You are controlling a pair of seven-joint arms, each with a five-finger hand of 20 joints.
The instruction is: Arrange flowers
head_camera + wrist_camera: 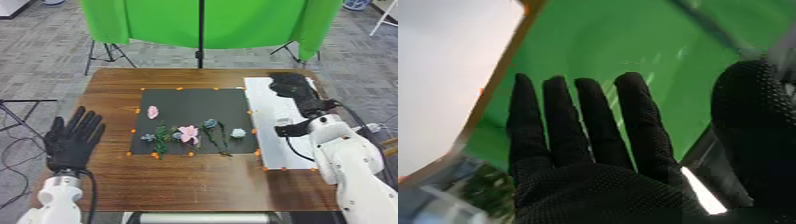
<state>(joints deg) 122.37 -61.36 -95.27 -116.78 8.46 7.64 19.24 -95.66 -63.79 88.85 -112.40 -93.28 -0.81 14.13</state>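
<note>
My left hand (71, 142) is held above the table's left side, palm down or up I cannot tell, fingers straight and spread. Over the white board's far end is my right hand (293, 87). In the right wrist view that hand (598, 187) has straight fingers and holds nothing. On the dark mat (191, 102) are a pink petal-like piece (153, 112), a pink flower (188, 133), a green leafy sprig (162, 138), a blue-grey flower (210, 123) on a stem, a small bluish flower (147, 137) and a pale flower (238, 133).
The white board (278, 142) lies right of the mat on the brown table (178, 185). Orange markers edge both. A green cloth (147, 22) hangs on a stand beyond the table; in the right wrist view, the green cloth (589, 45) is behind the hand.
</note>
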